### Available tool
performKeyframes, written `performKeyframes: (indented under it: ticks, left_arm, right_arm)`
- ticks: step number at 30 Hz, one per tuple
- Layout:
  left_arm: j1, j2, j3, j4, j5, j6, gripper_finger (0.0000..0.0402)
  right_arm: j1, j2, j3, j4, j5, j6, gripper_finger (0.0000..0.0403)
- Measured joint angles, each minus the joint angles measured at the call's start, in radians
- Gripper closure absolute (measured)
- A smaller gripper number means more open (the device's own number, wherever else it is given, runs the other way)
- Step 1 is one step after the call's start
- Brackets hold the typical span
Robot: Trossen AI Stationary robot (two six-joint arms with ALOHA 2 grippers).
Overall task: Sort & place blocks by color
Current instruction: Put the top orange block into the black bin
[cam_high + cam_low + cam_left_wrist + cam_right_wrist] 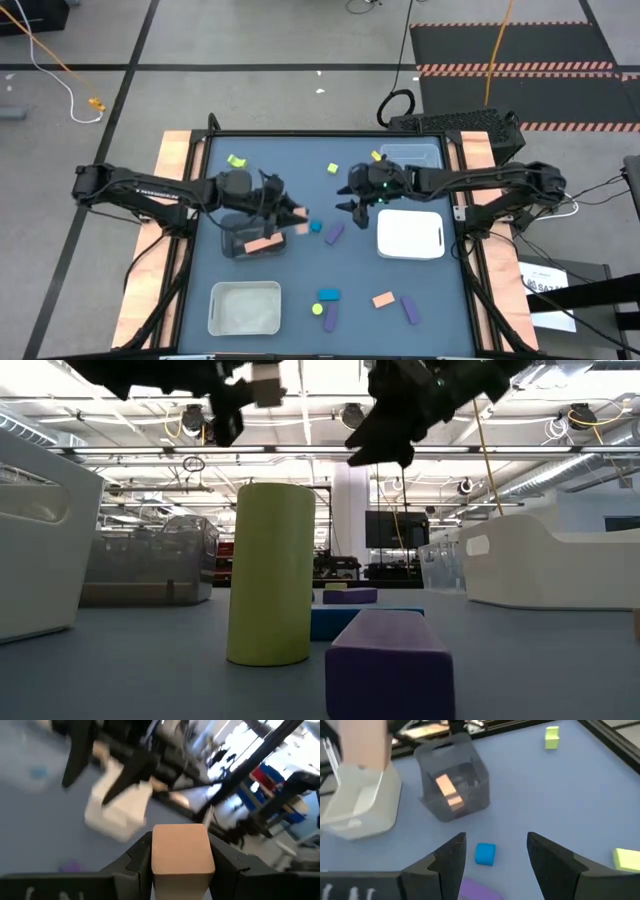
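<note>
- High view: the left tool (298, 214) clamped a salmon-tan cube (301, 228) just beside the dark bin (240, 243) holding a tan bar (262, 244); the right tool (352, 206) hung spread above mid-desk (300, 150).
- Low view: a smooth yellow-green cylinder (270, 573) stood upright beside a matte purple bar (390, 662).
- Left wrist view: the cube (181, 853) sat gripped between the fingers (134, 860).
- Right wrist view: wide fingers (449, 861) flanked a blue cube (485, 854).

Tan block (182, 851) in left claw (297, 214); other blocks (327, 296) scattered.
</note>
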Motion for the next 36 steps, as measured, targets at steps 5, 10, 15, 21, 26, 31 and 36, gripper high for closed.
performKeyframes:
  ticks: [5, 10, 15, 21, 26, 31, 36]
  left_arm:
    - [-0.005, -0.038, 0.000, -0.268, 0.060, -0.086, 0.0271]
    - [-0.050, -0.067, 0.000, -0.565, 0.056, -0.121, 0.0271]
    - [-0.079, -0.060, 0.000, -0.669, -0.023, -0.128, 0.0271]
    - [-0.082, -0.057, 0.001, -0.741, -0.154, -0.125, 0.0271]
    - [-0.082, -0.057, 0.000, -0.874, -0.189, -0.175, 0.0250]
    - [-0.082, -0.057, 0.000, -0.899, -0.187, -0.225, 0.0187]
    - [-0.081, -0.057, 0.000, -0.878, -0.187, -0.231, 0.0165]
  right_arm:
    - [0.036, 0.035, -0.097, 0.183, 0.000, -0.073, 0.0200]
    - [0.082, 0.096, -0.134, 0.323, 0.000, -0.088, 0.0200]
    - [0.133, 0.165, -0.103, 0.342, 0.057, -0.204, 0.0200]
    - [0.156, 0.208, -0.072, 0.305, 0.136, -0.312, 0.0200]
    - [0.159, 0.227, -0.074, 0.207, 0.137, -0.353, 0.0200]
    - [0.180, 0.232, -0.074, 0.168, 0.130, -0.418, 0.0200]
    - [0.186, 0.246, -0.073, 0.188, 0.130, -0.471, 0.0200]
